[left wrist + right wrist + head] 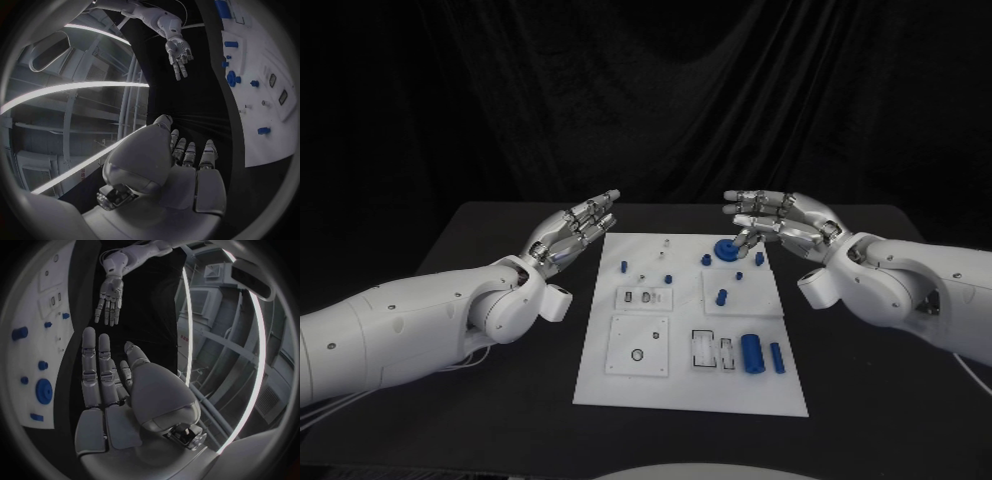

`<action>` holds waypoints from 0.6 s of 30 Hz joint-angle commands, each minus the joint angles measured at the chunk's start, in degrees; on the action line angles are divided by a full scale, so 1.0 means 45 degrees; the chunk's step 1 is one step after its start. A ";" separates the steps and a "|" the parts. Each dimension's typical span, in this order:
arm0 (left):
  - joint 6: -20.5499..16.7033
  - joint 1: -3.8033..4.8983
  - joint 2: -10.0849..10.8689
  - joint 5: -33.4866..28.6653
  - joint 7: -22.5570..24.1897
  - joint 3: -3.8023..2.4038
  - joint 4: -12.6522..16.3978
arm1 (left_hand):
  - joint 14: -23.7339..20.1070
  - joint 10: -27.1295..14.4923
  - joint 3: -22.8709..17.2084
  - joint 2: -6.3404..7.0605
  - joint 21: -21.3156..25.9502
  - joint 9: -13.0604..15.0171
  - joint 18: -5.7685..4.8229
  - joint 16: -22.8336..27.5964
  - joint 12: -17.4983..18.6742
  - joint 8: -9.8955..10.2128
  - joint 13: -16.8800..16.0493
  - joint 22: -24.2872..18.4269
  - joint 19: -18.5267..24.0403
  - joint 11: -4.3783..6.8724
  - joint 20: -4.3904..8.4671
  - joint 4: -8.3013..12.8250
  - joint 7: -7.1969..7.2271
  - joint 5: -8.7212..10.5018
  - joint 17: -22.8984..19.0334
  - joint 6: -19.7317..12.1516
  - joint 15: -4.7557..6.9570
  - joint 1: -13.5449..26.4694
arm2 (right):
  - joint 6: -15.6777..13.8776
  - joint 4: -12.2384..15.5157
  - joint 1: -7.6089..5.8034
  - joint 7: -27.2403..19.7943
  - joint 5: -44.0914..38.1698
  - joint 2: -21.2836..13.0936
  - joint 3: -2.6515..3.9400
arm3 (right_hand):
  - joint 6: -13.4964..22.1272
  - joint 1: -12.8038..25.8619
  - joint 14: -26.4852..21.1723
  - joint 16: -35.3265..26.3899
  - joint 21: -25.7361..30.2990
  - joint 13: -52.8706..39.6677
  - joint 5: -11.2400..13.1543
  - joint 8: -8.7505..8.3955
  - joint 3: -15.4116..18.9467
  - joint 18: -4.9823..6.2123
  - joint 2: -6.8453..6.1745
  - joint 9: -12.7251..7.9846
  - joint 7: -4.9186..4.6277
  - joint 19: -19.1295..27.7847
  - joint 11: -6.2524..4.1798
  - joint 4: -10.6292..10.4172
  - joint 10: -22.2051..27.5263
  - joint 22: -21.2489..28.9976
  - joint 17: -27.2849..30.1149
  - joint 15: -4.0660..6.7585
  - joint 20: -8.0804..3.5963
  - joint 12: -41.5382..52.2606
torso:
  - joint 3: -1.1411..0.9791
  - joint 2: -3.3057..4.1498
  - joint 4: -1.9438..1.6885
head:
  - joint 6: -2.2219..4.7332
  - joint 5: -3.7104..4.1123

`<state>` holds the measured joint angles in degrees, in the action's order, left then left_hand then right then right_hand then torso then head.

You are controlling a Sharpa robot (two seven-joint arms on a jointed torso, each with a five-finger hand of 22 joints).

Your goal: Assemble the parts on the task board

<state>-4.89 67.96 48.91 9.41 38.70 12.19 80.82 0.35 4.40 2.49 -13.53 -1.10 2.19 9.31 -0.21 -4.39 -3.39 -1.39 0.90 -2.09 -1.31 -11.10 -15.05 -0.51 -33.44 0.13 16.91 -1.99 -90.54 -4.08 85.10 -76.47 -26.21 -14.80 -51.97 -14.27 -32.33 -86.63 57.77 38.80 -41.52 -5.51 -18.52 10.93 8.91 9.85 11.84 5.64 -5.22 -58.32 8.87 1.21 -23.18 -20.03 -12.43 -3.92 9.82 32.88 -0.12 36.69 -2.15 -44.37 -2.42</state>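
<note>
Counter [473, 420]: black, with dark drapes hanging behind its far edge.
Board [689, 390]: white plate lying flat in the middle of the counter, long side running away from the robot.
Near parts: two blue cylinders [751, 352] lying side by side at the board's near right, beside pale slotted plates.
Middle parts: small blue pegs [721, 296] standing around mid-board, more of them toward the right side.
Far part: a round blue disc [728, 249] with a raised hub standing near the board's far right corner; also seen in the left wrist view [233, 78] and right wrist view [44, 391].
Left robot hand [574, 235]: above the counter just beside the board's far left corner, fingers straight and spread, holding nothing, palm toward the board.
Right robot hand [776, 225]: above the board's far right corner, fingers spread and empty; fingertips hang well above the disc, not touching it.
</note>
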 commanded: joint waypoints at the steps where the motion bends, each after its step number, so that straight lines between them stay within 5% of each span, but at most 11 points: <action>1: -0.0034 0.0003 0.0099 0.0578 0.2497 -0.0007 0.0081 | 0.0011 -0.0002 -0.0130 0.0092 -0.0086 0.0015 0.0236 -0.0012 -0.0065 -0.0028 -0.0019 0.0014 -0.0004 -0.0138 -0.0099 0.0005 -0.0007 -0.0108 0.0019 0.0128 -0.0100 -0.0100 | -0.1347 0.0062 -0.0346 0.1615 -0.4285 -0.0051 0.0020 | -0.1089 -0.0021 0.0827 0.0577 -0.0634 0.0093 0.0345 0.0243 0.0073 0.0157 -0.0121 0.0118 -0.0194 -0.0548 -0.0158 -0.0072 -0.1275 -0.0393 -0.0146 0.0268 -0.0226 0.0351 | 0.0080 0.0147 -0.0014 | -0.0302 -0.0057; 4: -0.0119 0.0003 0.0156 0.0701 0.2572 -0.0007 0.0073 | 0.0011 -0.0002 -0.0166 0.0100 -0.0088 0.0017 0.0235 -0.0012 -0.0080 -0.0031 -0.0020 0.0014 -0.0008 -0.0148 -0.0113 0.0011 -0.0009 -0.0142 0.0019 0.0147 -0.0116 -0.0120 | -0.1792 0.0147 -0.0804 0.2620 -0.6648 -0.0095 0.0020 | -0.1431 -0.0124 0.1802 0.1486 -0.1563 0.0432 0.0719 0.0009 0.0127 0.0149 -0.0312 0.0019 -0.0043 -0.1251 -0.0367 -0.0200 -0.2223 -0.1053 -0.0557 0.0574 -0.0545 -0.0134 | 0.0112 0.0184 -0.0070 | -0.0598 -0.0006; 7: -0.0307 0.0003 0.0268 0.1377 0.2679 -0.0007 0.0114 | 0.0016 -0.0003 -0.0283 0.0203 -0.0094 0.0023 0.0229 -0.0011 -0.0142 -0.0042 -0.0022 0.0014 -0.0023 -0.0238 -0.0169 0.0021 0.0022 -0.0312 0.0020 0.0222 -0.0167 -0.0180 | -0.1777 0.0277 -0.1329 0.3996 -0.9281 -0.0079 0.0020 | -0.1508 -0.0362 0.2090 0.2280 -0.2771 0.0429 0.1214 -0.0250 -0.0115 0.0016 -0.0472 -0.0082 0.0129 -0.1720 -0.0446 -0.0120 -0.2329 -0.2435 -0.0961 0.0702 -0.0692 -0.0759 | 0.0128 0.0240 -0.0121 | -0.0727 0.0056; 11: -0.0584 0.0004 0.0430 0.2375 0.2756 -0.0007 0.0277 | 0.0048 0.0053 -0.0314 0.0388 -0.0120 0.0030 0.0236 -0.0026 -0.0244 -0.0060 -0.0035 0.0026 -0.0064 -0.0267 -0.0203 -0.0004 0.0064 -0.0206 0.0032 0.0314 -0.0180 -0.0232 | -0.1493 0.0531 -0.1780 0.5408 -1.2434 -0.0121 0.0019 | -0.1264 -0.0384 0.2400 0.3062 -0.4397 0.0417 0.1064 -0.0577 -0.0378 -0.0250 -0.0781 -0.0191 0.0464 -0.2465 -0.0530 -0.0002 -0.2298 -0.4593 -0.1365 0.0832 -0.0803 -0.1277 | 0.0160 0.0383 -0.0181 | -0.0913 0.0091; 13: -0.0715 0.0006 0.0520 0.2716 0.2776 -0.0007 0.0410 | 0.0047 0.0071 -0.0318 0.0423 -0.0105 0.0027 0.0237 -0.0024 -0.0271 -0.0055 -0.0039 0.0016 -0.0042 -0.0269 -0.0184 -0.0020 0.0081 -0.0185 0.0031 0.0302 -0.0167 -0.0242 | -0.1349 0.0677 -0.1959 0.6069 -1.4212 -0.0126 0.0019 | -0.1814 -0.0321 0.2601 0.3352 -0.5077 0.0412 0.0969 -0.0430 -0.0501 -0.0370 -0.0958 -0.0093 0.0551 -0.2817 -0.0635 0.0047 -0.2445 -0.5546 -0.1516 0.0920 -0.0877 -0.1427 | 0.0165 0.0429 -0.0199 | -0.1018 0.0061; 14: -0.0813 0.0007 0.0611 0.2891 0.2782 -0.0007 0.0541 | 0.0026 0.0080 -0.0343 0.0452 -0.0072 0.0023 0.0235 -0.0011 -0.0297 -0.0046 -0.0038 -0.0005 0.0008 -0.0273 -0.0125 -0.0053 0.0075 -0.0194 0.0020 0.0308 -0.0132 -0.0271 | -0.1264 0.0753 -0.2035 0.6402 -1.5061 -0.0106 0.0020 | -0.1867 -0.0267 0.2786 0.3559 -0.5648 0.0398 0.1043 -0.0510 -0.0670 -0.0482 -0.1130 -0.0078 0.0836 -0.3132 -0.0771 0.0099 -0.2678 -0.6373 -0.1629 0.1032 -0.0971 -0.1525 | 0.0173 0.0473 -0.0212 | -0.1042 0.0048; 18: -0.0991 0.0010 0.0819 0.3127 0.2764 -0.0007 0.0815 | 0.0020 0.0084 -0.0432 0.0541 -0.0052 0.0018 0.0234 -0.0004 -0.0344 -0.0019 -0.0037 -0.0017 0.0039 -0.0304 -0.0050 -0.0035 0.0061 -0.0245 0.0017 0.0341 -0.0133 -0.0453 | -0.0979 0.0945 -0.2212 0.7412 -1.7352 0.0062 0.0021 | -0.1789 0.0048 0.3496 0.4804 -0.6837 0.0379 0.0991 -0.0736 -0.0952 -0.0751 -0.1486 -0.0056 0.0986 -0.3834 -0.0771 0.0093 -0.3042 -0.8141 -0.3113 0.1084 -0.1042 -0.1762 | 0.0211 0.0659 -0.0295 | -0.1251 0.0143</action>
<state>-7.38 67.96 52.43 19.91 38.76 12.21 84.07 0.53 4.61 0.88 -11.26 -1.32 2.24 9.31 -0.21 -5.73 -3.39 -1.51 0.88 -2.07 -2.38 -11.48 -15.11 -0.31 -34.46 0.22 18.14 -2.58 -92.34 -9.28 88.97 -86.19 -1.11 -76.09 -51.93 -14.22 -40.55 -86.51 72.98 59.48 -71.55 -3.72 -13.96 7.81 4.81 7.10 5.68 5.33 -1.01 -75.14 5.34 1.67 -36.49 -55.56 -25.22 0.92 5.15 25.27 0.68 38.93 -3.14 -49.59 -2.02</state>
